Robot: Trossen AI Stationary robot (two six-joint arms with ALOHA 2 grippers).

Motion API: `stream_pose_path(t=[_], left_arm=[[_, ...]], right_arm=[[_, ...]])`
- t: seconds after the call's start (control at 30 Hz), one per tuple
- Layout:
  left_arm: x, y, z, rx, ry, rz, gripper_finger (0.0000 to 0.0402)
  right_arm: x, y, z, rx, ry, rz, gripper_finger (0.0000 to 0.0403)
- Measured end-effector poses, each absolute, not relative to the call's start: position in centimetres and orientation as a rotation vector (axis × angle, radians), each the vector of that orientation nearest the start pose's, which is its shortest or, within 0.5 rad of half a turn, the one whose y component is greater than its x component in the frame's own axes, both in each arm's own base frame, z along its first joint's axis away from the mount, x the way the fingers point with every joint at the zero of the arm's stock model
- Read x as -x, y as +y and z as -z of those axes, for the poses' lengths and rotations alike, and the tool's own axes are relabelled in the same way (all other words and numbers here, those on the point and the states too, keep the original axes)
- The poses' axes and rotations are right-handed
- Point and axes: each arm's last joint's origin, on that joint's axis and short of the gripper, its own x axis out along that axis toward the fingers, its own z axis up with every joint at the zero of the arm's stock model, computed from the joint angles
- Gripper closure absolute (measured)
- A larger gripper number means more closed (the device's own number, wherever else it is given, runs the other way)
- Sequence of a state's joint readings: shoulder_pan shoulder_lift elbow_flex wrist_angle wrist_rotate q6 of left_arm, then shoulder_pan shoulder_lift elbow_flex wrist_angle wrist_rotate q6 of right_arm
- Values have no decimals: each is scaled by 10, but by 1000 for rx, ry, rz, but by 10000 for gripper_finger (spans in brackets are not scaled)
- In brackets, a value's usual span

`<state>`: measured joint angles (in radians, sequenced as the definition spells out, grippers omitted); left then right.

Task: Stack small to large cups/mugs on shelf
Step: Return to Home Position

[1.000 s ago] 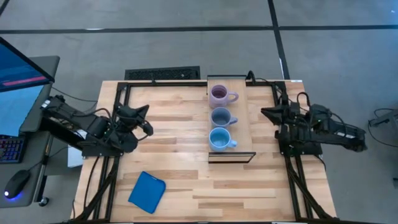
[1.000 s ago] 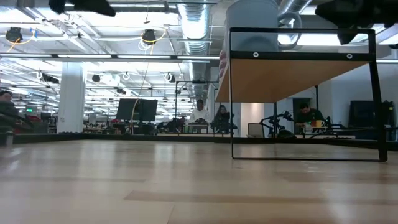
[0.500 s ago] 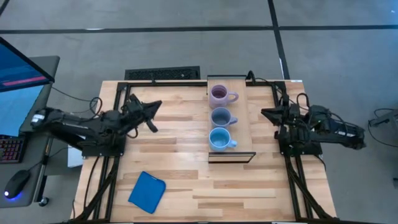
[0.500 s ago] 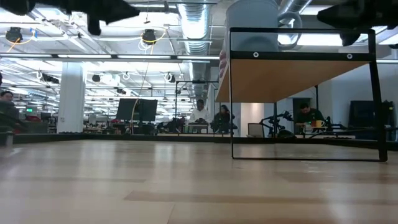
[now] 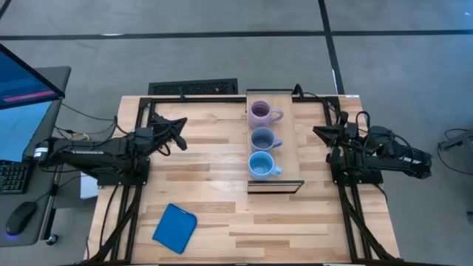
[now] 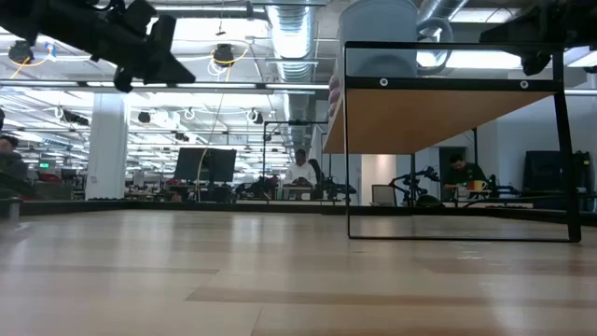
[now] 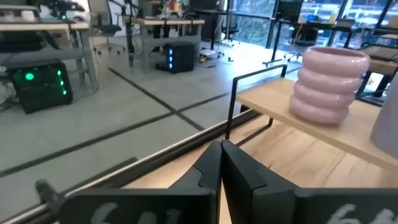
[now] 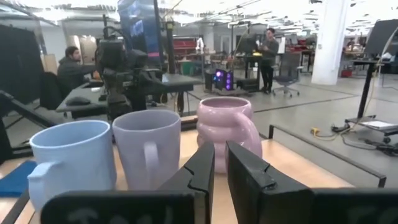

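Presently, the left gripper is held above the table's left half, fingers pressed together and nothing gripped; the blue square pad lies nearer the front edge than it. To its right the shelf carries three mugs in a row: pale purple mug, grey-blue mug, light blue mug. Beyond the shelf, the right gripper is seen at the right edge, fingers slightly open, empty, apart from the mugs.

A flat blue pad lies near the front left corner of the slatted wooden tabletop. Beside the table stands a monitor, with what looks like a mouse below it.
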<state>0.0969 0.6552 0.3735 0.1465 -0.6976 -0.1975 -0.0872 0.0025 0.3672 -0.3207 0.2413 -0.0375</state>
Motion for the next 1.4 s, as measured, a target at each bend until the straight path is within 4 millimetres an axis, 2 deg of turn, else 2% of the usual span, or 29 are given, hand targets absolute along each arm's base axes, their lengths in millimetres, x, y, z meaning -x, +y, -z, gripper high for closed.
stream_pose_path(t=[0.27,0.4,0.5,0.73,1.03,1.23,1.4], left_arm=[[-132,31,-246,140,52,-801,401],[-125,31,-233,170,45,-809,401],[-119,31,-221,199,9,-817,401],[-108,29,-205,198,-45,-812,401],[-102,29,-190,203,26,-822,401],[-100,29,-180,218,103,-848,401],[-100,28,-178,225,128,-803,401]], right_arm=[[-69,-13,-234,22,-27,329,339],[-74,-14,-229,26,-81,335,339],[-78,-15,-218,13,-39,357,339],[-86,-17,-204,-1,-116,370,339],[-93,-22,-180,-8,-152,418,339],[-93,-24,-178,-22,-142,416,339],[-93,-24,-177,-19,-131,399,339]])
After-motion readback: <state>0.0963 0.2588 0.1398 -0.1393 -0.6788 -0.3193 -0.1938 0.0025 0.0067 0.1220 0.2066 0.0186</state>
